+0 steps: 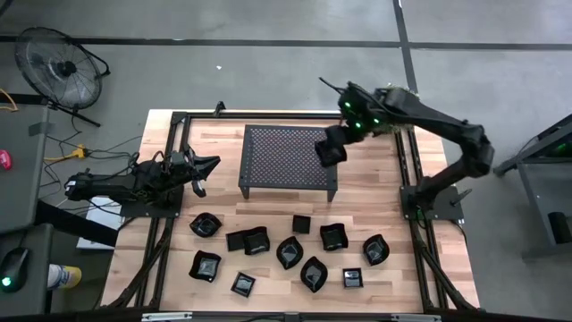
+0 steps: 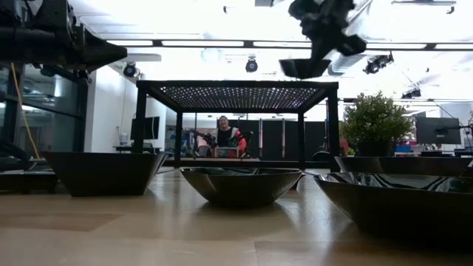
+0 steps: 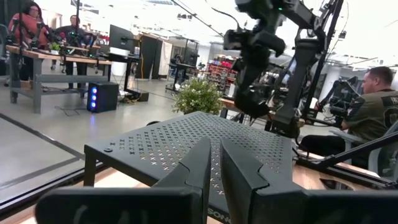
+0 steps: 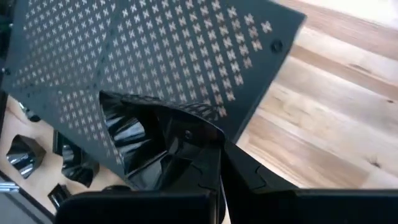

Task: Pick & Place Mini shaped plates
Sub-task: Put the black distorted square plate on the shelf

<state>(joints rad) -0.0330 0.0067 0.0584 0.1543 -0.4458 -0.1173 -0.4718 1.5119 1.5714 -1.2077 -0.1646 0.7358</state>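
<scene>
Above the black perforated metal rack (image 1: 288,157), my right gripper (image 1: 332,152) pinches 1 glossy black mini plate (image 4: 134,144); no readable writing.

Grey concrete floor (image 1: 268,72), black fan (image 1: 61,70), bright ceiling lights (image 2: 199,43).

Bright overhead ceiling strip lights (image 2: 222,43) blowing out the low view, glare on glossy dishes (image 2: 240,183), blurred foreground counter (image 2: 148,236)

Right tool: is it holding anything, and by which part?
Yes: the right tool pinches a mini plate by its rim, above the mesh rack.
</scene>
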